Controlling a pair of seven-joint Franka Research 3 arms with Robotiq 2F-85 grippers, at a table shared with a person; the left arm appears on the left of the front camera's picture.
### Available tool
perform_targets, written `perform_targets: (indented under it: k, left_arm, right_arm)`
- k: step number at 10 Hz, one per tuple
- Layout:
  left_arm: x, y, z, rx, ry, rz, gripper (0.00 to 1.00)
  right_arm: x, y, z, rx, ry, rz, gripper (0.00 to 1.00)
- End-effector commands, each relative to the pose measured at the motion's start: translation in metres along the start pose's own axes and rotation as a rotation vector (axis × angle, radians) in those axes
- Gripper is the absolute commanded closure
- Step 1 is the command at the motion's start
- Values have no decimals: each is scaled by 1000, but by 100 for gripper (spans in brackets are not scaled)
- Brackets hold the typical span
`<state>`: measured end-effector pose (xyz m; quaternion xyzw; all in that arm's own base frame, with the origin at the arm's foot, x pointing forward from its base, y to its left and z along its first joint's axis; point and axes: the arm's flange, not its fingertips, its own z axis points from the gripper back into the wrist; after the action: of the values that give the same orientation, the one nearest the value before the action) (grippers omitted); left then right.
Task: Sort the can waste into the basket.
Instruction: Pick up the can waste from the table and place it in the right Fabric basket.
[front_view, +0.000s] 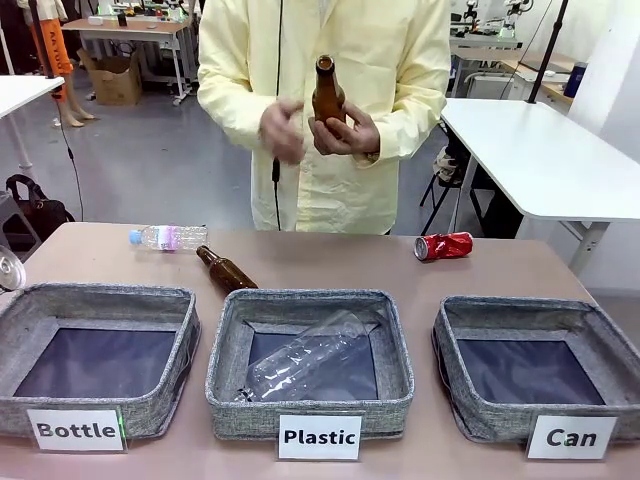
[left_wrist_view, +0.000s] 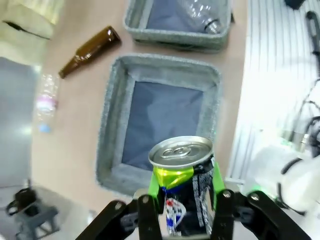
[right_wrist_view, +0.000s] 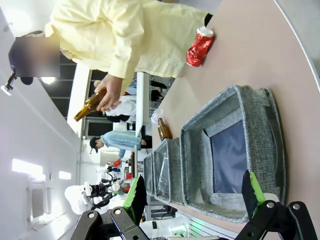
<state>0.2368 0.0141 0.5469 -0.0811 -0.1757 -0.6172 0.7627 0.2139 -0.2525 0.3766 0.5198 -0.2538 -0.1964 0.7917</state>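
My left gripper (left_wrist_view: 183, 200) is shut on the dark can (left_wrist_view: 182, 175), which has green-yellow print and a silver top. It hangs over the left edge of the basket labelled "Bottle" (left_wrist_view: 112, 125). The can's silver top (front_view: 8, 268) peeks in at the left edge of the front view. A dented red can (front_view: 443, 246) lies on its side at the table's far right, also seen from the right wrist (right_wrist_view: 200, 47). The "Can" basket (front_view: 540, 308) stands at the front right, empty. My right gripper (right_wrist_view: 194, 195) is open, off to the right of that basket (right_wrist_view: 260, 125).
A person at the far side holds a brown bottle (front_view: 327, 95) in one hand. On the table lie a clear plastic bottle (front_view: 168, 237) and another brown bottle (front_view: 225, 270). The "Plastic" basket (front_view: 310, 305) holds a clear bottle (front_view: 305, 355).
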Motion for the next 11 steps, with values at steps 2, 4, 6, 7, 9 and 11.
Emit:
perform_targets:
  k: [2,4,6,7,9,11]
  left_arm:
    - [3,-2,-7,-64,42,-15,100]
    - [3,-2,-7,-64,42,-15,100]
    - [7,7,4,-31,0,-73,56]
    - [-3,15,26,-28,-31,-113,56]
    - [-48,17,81,31,-101,-198,56]
    - [-110,19,123,126,-143,-182,56]
  right_arm:
    - [2,1,0,19,-14,24,0]
    - [2,1,0,19,-14,24,0]
    - [2,1,0,19,-14,24,0]
    - [2,1,0,19,-14,24,0]
    - [2,1,0,19,-14,24,0]
    - [2,1,0,19,-14,24,0]
